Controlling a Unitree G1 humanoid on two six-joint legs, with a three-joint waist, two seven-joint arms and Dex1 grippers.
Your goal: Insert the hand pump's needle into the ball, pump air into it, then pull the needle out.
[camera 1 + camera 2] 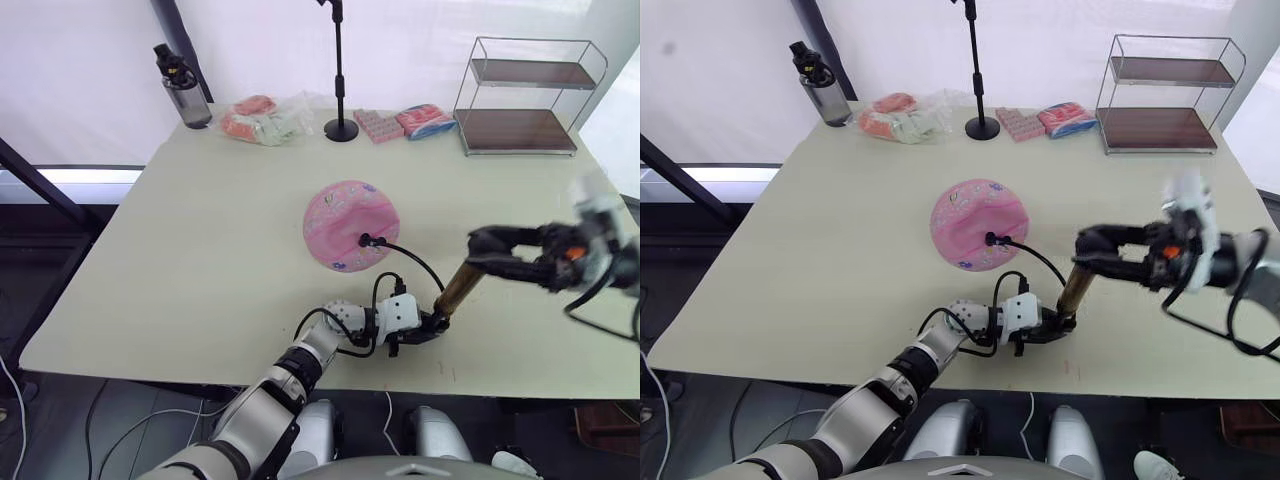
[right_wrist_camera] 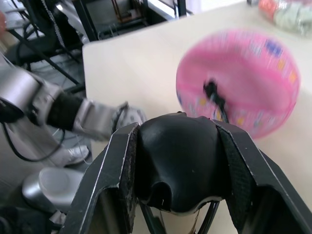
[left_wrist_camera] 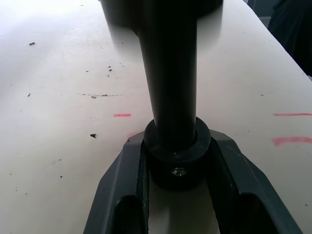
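Note:
A pink ball (image 1: 350, 225) rests mid-table. The black hose (image 1: 415, 262) ends in a fitting (image 1: 366, 240) pressed onto the ball's near side; the needle itself is hidden. The hand pump (image 1: 460, 287) stands tilted near the table's front edge, its bronze barrel leaning up toward the right. My left gripper (image 1: 422, 330) is shut on the pump's black bottom cap (image 3: 176, 158), one finger on each side. My right gripper (image 1: 488, 250) is shut on the black T-handle (image 2: 178, 161) at the pump's top, to the right of the ball.
Along the table's (image 1: 200, 260) far edge are a water bottle (image 1: 183, 90), bagged items (image 1: 265, 120), a black stand (image 1: 340, 125), pink packets (image 1: 400, 122) and a wire shelf (image 1: 525, 95). The front edge lies just behind my left gripper.

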